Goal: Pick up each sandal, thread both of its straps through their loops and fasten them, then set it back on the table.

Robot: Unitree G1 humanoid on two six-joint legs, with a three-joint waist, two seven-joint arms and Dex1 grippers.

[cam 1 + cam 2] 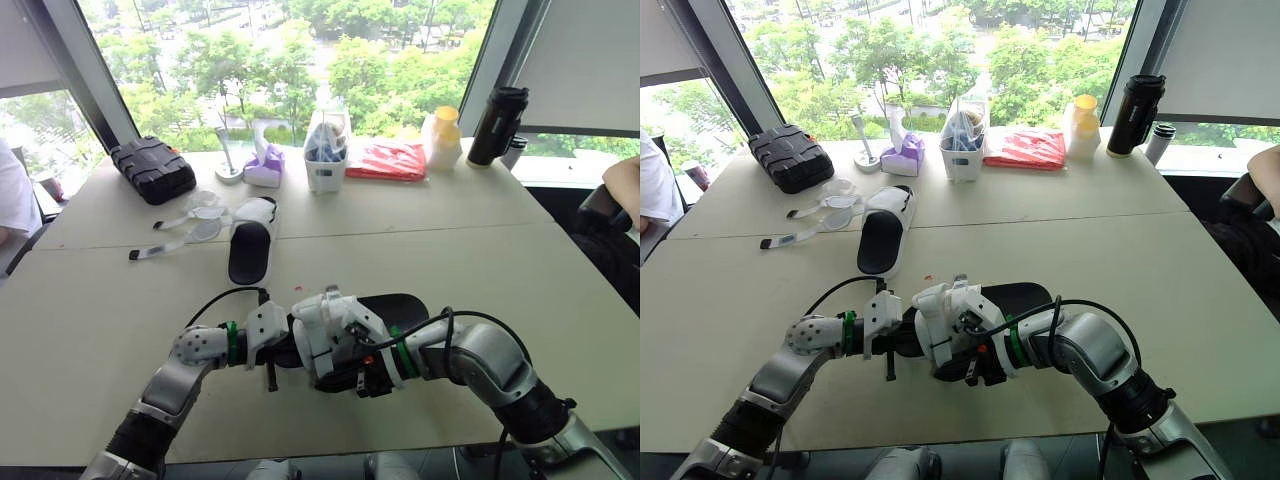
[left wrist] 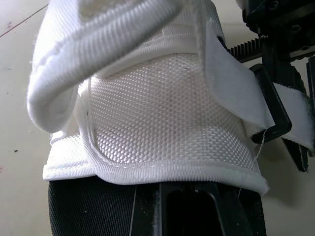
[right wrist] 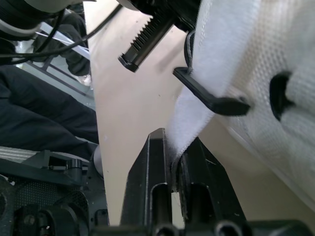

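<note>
The right gripper [image 3: 172, 147] is seen pinched shut on the tip of the white strap [image 3: 197, 113], which is passed through the black loop [image 3: 211, 101]. In the left wrist view, the left gripper [image 2: 189, 206] is set inside the sandal [image 2: 162, 128]; its hold cannot be told. From the head, this sandal is found at six o'clock over the table [image 1: 520, 260], and the other sandal [image 1: 250, 245] at eleven. The strap is best drawn taut, folded back and pressed flat.

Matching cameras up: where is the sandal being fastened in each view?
Left eye view: sandal low centre, at the arms' ends.
Right eye view: low centre again.
Left wrist view: its white mesh upper.
Right wrist view: that upper beside the strap the right pincer pinches.
Shared landmark: the black loop, both wrist views.
</note>
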